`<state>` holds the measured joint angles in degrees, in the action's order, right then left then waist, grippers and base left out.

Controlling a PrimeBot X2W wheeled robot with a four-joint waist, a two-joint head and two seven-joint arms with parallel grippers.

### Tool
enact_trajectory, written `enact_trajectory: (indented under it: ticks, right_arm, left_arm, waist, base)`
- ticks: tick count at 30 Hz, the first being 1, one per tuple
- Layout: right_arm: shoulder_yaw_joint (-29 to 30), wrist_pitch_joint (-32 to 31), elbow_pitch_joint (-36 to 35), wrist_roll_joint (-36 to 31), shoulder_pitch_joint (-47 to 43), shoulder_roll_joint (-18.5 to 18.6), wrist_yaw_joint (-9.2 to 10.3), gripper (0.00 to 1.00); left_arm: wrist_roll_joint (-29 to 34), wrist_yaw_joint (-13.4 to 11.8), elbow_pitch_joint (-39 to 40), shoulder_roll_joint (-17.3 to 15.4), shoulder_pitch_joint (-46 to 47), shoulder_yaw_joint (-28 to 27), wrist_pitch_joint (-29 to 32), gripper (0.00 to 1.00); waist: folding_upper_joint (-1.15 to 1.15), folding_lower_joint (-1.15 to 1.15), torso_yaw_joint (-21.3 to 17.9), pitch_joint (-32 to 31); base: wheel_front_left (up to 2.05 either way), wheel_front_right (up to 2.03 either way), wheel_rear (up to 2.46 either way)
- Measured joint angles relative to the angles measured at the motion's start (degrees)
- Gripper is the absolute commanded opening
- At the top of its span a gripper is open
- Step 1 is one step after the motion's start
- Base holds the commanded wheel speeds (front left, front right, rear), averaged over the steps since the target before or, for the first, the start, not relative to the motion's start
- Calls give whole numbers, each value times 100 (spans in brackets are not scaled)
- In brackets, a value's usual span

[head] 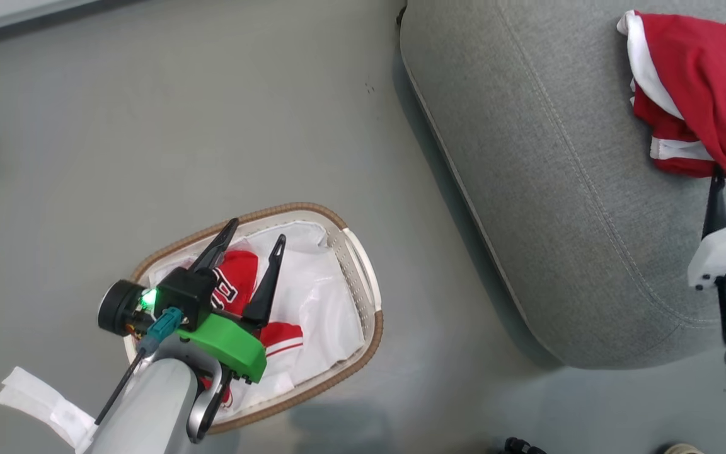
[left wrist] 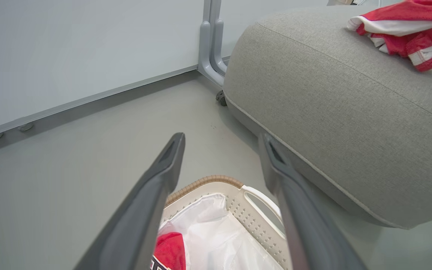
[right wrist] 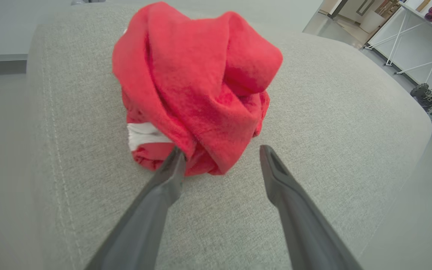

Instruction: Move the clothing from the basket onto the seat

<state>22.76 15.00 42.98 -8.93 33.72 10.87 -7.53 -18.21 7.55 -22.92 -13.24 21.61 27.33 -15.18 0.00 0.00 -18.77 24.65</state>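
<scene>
The pale left forearm [head: 149, 403] rises from the lower left corner, closest of all, and carries the left gripper [head: 258, 229] out over the basket [head: 293, 207]. Its two dark fingers are spread wide and hold nothing. They point forward and slightly down, with the tips above the basket's far half rather than down among the cloth. The left wrist view agrees: the rim and a side handle sit low between the fingers.

Under the gripper lies the lettered garment [head: 237, 277], red with white trim, crumpled on the white liner [head: 328, 296] towards the basket's left side. The basket stands on the grey floor [head: 149, 126], just beside the seat [head: 558, 189] but not touching it.

Further right, the second garment [head: 703, 82] lies bunched on the seat's far right part. The right gripper [right wrist: 222, 161] sits low at its near edge with its fingers parted. One tip touches the cloth's hem, but nothing is pinched between them.

By my reading the task is half done — one piece is on the seat and one is left to fetch. The left arm looks poised for that pick. It should drop its fingers into the basket and close on the red cloth alone — not the liner. Then it must lift clear of the rim before swinging right to the seat.
</scene>
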Motion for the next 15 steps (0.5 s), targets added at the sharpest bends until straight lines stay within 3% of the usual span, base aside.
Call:
enact_trajectory:
  ticks: [4,15]
  right_arm:
    - [-172,0,-321,235,-354,-149,0,100]
    - [-1381,0,-1148,799,-1106,-598,0,100]
  left_arm:
    - [74,0,-85,120,-140,-308,1,100]
    - [386,-19,-209,464,-513,-1235,1,100]
  waist:
    - [0,0,63,-210]
    - [0,0,476,-702]
  base:
    - [0,0,0]
    - [0,0,0]
